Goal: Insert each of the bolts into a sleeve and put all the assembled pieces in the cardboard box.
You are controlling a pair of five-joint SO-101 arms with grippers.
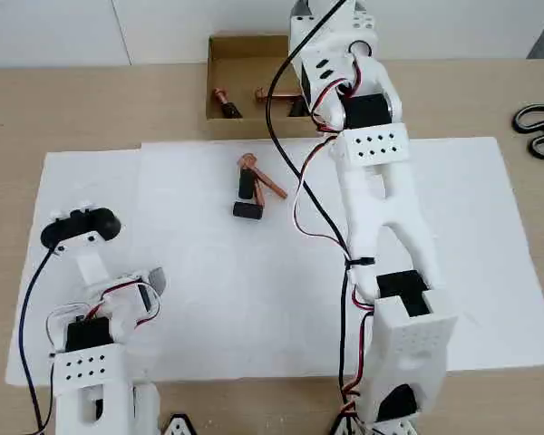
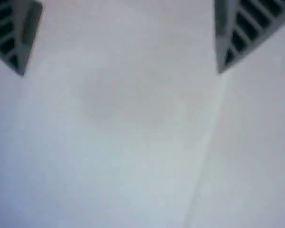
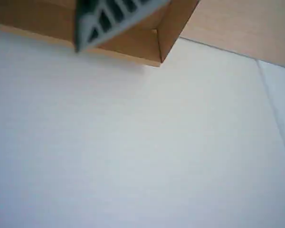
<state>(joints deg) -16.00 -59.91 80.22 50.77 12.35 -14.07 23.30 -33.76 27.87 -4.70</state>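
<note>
White plastic left arm point(image 1: 91, 349) folded back near its base, left gripper point(image 2: 121, 71) pointing down, fingers point(image 2: 235, 33) spread wide, white plastic right arm point(image 1: 381, 208) stretched far forward.

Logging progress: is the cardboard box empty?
Not empty: one copper-headed piece and a second piece lie inside the cardboard box.

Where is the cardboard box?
In the high view, the cardboard box sits on the far side of the table, just beyond the white sheet.

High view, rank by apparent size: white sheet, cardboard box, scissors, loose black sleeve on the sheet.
1. white sheet
2. cardboard box
3. scissors, cut off at the frame edge, so only the visible part counts
4. loose black sleeve
</note>
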